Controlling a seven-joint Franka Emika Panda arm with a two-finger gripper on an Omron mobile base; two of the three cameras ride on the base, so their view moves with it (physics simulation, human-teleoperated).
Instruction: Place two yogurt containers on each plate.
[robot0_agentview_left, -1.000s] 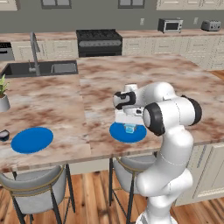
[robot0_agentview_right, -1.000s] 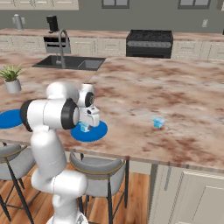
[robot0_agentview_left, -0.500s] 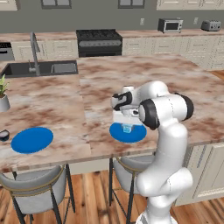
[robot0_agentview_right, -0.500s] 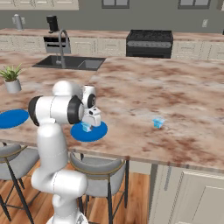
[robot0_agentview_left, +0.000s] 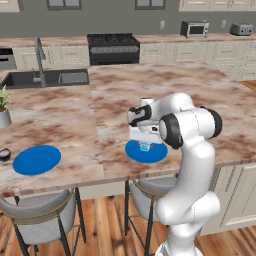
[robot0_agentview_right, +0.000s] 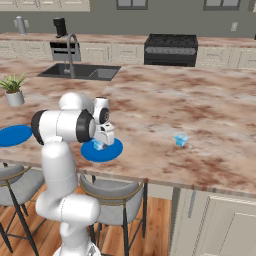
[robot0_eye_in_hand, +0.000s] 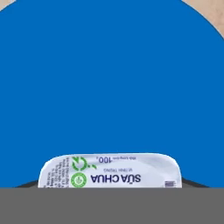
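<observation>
Kitchen island, brown marbled stone desk (robot0_agentview_left: 60, 112): your white arm's claw (robot0_agentview_left: 145, 140) sits low over the near flat round bright blue plate (robot0_agentview_left: 146, 152). Change: its jaws, clamped a second ago, have begun parting around the small pale blue-and-white yogurt cup (robot0_agentview_left: 144, 146) standing on that plate; whether contact is broken, cannot tell. Second cup (robot0_agentview_right: 181, 140) well apart; far blue plate (robot0_agentview_left: 36, 159) bare

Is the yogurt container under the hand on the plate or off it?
On it: the yogurt container sits on the near plate, blue around it in the hand view.
</observation>
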